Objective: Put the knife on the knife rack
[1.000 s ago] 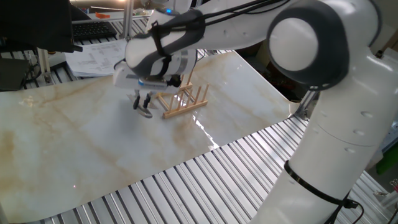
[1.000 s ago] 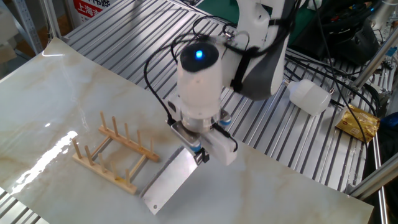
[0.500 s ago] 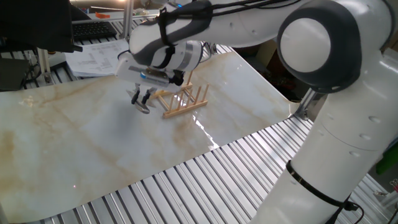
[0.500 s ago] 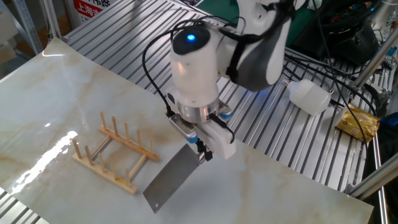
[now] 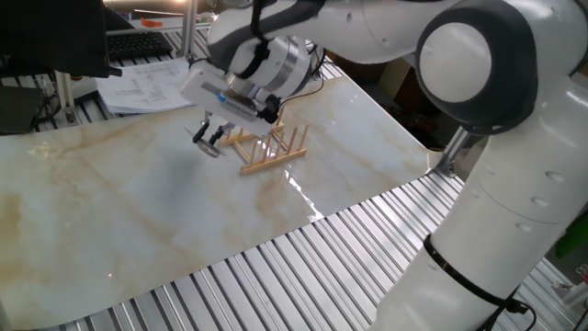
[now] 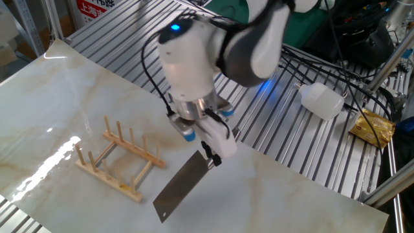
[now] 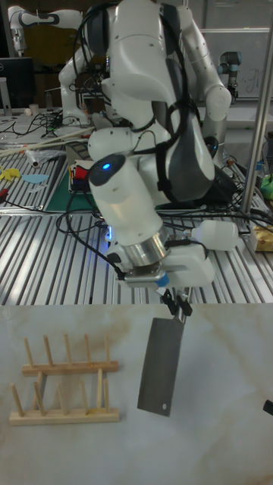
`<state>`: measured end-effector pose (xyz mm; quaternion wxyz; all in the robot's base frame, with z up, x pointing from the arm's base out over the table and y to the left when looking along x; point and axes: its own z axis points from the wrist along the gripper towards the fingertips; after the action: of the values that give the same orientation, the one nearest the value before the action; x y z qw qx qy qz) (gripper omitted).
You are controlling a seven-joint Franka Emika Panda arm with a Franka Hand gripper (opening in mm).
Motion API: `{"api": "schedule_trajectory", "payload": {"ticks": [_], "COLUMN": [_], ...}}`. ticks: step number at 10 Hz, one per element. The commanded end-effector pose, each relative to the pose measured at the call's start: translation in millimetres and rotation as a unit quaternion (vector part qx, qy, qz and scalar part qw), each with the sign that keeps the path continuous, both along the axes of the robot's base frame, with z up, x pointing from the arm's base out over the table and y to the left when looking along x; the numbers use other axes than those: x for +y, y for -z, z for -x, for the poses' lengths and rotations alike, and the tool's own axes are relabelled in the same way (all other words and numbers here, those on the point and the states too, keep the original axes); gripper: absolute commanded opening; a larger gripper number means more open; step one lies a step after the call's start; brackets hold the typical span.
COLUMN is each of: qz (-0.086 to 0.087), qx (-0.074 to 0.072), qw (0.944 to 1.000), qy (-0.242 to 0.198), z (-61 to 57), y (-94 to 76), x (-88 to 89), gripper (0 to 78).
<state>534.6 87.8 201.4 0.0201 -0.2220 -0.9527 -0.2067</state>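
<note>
Hanging blade-down from the gripper (image 7: 179,307), the knife (image 7: 161,367) is off the table and tilted, its far corner dipping toward the marble top (image 6: 58,90). The fingers are pinched tight on the handle end, which is mostly hidden behind them, so I can't tell how much of the handle they've really got. In the other fixed view the knife (image 6: 182,186) sits just to the right of the rack (image 6: 118,158), near it but not touching. The rack (image 7: 63,390) stands upright on the table with all its slots empty.

What worries me from here:

- The grip is way out at one end of a broad, heavy steel blade. Smooth metal in two narrow fingers could let it swing or slip if the arm turns fast.
- The blade still needs lining up with a gap between the pegs. Come in a bit skewed and it lands on the peg tops or wedges crooked.
- The rack looks light and isn't fixed down as far as I can see. A sideways nudge from the blade could shove it or tip it over.
- Letting go too high probably means a bounce and a topple.
</note>
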Motion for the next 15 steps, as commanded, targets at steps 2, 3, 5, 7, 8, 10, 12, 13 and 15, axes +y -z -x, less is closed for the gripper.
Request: {"api": "schedule_trajectory", "payload": {"ticks": [2,3,5,7,8,10,12,13,15], "qz": [-0.049,-0.056,-0.076,-0.091,-0.091,-0.093,-0.092,-0.094,-0.108], "qx": [0.004,0.002,-0.009,-0.022,-0.027,-0.034,-0.053,-0.068,-0.084], "qw": [0.9984,0.9979,0.996,0.9938,0.9934,0.9926,0.9915,0.9904,0.988], "qy": [0.027,0.033,0.046,0.06,0.064,0.072,0.074,0.075,0.072], "z": [-12.7,-12.1,-9.3,-5.4,-5.0,-4.7,-3.1,-2.2,-1.8], "y": [-22.9,-25.3,-30.8,-40.2,-44.3,-51.1,-55.3,-56.3,-57.0], "x": [-13.4,-14.9,-18.5,-23.5,-24.3,-24.0,-23.7,-24.4,-24.9], "gripper": [1.7,1.7,1.7,1.7,1.7,1.7,1.7,1.7,1.7]}}
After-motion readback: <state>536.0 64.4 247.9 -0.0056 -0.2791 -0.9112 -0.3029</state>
